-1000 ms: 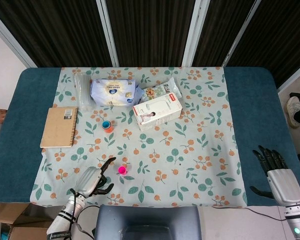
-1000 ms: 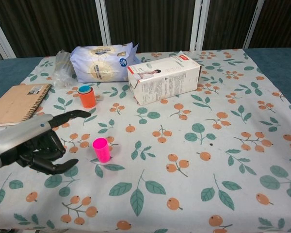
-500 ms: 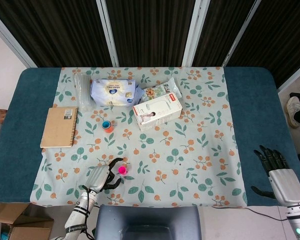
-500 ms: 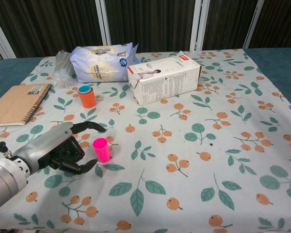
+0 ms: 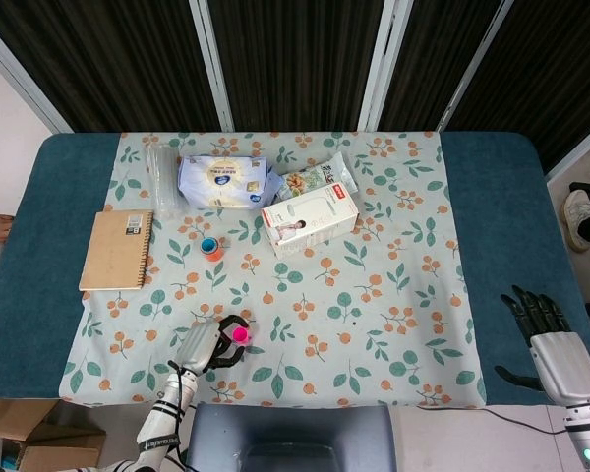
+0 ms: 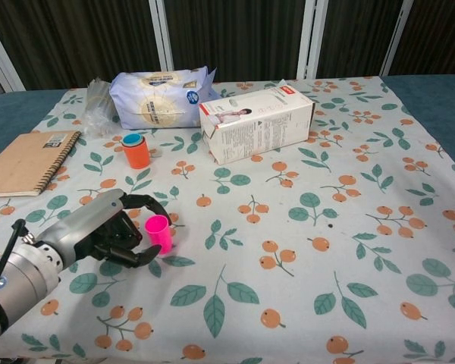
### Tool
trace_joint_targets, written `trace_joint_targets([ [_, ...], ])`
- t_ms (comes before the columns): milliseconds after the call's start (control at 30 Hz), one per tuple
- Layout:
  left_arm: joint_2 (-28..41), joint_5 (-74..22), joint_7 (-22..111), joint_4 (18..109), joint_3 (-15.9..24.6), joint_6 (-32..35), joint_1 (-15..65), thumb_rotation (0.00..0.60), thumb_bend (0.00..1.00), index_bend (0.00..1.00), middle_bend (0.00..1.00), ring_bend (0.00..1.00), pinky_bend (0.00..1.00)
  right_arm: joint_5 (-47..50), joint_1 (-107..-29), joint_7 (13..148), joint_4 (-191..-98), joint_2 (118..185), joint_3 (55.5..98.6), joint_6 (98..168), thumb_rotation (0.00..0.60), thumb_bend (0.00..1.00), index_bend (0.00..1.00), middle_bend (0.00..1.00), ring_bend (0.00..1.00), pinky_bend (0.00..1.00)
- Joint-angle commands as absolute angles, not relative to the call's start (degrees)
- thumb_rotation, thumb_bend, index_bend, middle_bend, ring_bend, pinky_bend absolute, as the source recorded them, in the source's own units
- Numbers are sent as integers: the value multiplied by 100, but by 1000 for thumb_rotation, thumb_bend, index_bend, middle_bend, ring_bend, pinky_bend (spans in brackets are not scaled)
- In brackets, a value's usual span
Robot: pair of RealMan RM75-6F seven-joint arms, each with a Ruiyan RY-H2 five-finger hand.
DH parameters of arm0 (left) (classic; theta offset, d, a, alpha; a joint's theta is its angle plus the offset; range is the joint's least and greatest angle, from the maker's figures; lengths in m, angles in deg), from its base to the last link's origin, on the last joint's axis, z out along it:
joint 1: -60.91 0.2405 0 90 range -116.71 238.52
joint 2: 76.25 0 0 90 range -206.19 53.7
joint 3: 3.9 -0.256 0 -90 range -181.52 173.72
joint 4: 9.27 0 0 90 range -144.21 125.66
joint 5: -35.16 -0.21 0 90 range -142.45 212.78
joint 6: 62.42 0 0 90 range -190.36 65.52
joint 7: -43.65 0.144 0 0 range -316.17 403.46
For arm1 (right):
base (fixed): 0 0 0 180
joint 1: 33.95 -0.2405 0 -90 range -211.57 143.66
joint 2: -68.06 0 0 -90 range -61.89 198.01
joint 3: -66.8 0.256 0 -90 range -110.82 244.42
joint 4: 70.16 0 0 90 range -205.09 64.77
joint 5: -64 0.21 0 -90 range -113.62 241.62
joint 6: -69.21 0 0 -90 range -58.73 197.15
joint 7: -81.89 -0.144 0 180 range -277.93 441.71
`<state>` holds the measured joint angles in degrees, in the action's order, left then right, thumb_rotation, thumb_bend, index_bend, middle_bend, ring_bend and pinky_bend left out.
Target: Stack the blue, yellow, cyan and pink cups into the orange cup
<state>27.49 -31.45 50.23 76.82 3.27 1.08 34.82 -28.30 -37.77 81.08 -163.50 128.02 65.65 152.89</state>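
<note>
A pink cup (image 5: pixel 241 334) (image 6: pixel 159 233) stands upright on the flowered cloth near the front edge. My left hand (image 5: pixel 208 345) (image 6: pixel 112 230) is right beside it on its left, its fingers curved around the cup's near and far sides; whether they touch it I cannot tell. The orange cup (image 5: pixel 211 249) (image 6: pixel 136 151) stands further back with a blue-cyan rim showing in its top. My right hand (image 5: pixel 553 349) hovers far off at the right above the bare blue table, fingers apart and holding nothing; the chest view does not show it.
A brown notebook (image 5: pixel 117 249) lies at the left. Behind the orange cup are a white-blue soft pack (image 6: pixel 161 97), a white box (image 6: pixel 258 123), a snack bag (image 5: pixel 318 178) and a clear plastic item (image 5: pixel 161 177).
My left hand has moved right along the cloth to the pink cup and its fingers have curled around it. The cup and the right hand stay where they were.
</note>
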Motion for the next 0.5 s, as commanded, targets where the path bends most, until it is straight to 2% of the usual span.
trace_joint_targets([
  [33,2794,-3137,5024,7617,367,143,3483,600,387,450,1000,1000,1000,-2829,-3774,8095,-16348,12796,6567,15296,600,196,0,0,0,0],
  [367,2754,-3187,4947,7689,462,160,3475,600,415,532,1000,1000,1000,-2818,-3770,8112,-16348,12805,6573,15301,600,196,0,0,0,0],
  [500,2662,-3258,4942,7718,768,294,3377,600,419,538,1000,1000,1000,-2814,-3770,8103,-16350,12798,6571,15294,600,196,0,0,0,0],
])
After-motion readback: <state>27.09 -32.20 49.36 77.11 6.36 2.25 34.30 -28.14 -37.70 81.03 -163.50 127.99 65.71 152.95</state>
